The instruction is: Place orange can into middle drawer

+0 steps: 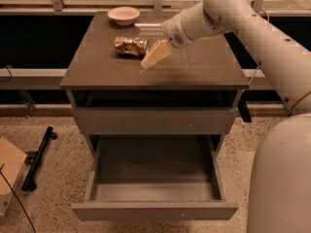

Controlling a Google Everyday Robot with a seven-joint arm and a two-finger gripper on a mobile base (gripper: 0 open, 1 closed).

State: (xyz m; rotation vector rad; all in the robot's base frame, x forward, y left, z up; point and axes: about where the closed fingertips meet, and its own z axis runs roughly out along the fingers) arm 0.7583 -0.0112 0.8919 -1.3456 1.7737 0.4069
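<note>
1. One can (130, 46) lies on its side on the cabinet top (194, 67), near the bowl (123, 15) behind it
2. Just right of the can hangs the gripper (145, 64), angled down toward the top; open or closed, I cannot tell
3. Lower down, the drawer (155, 164) stands pulled out, floor showing, well apart from the can
</note>
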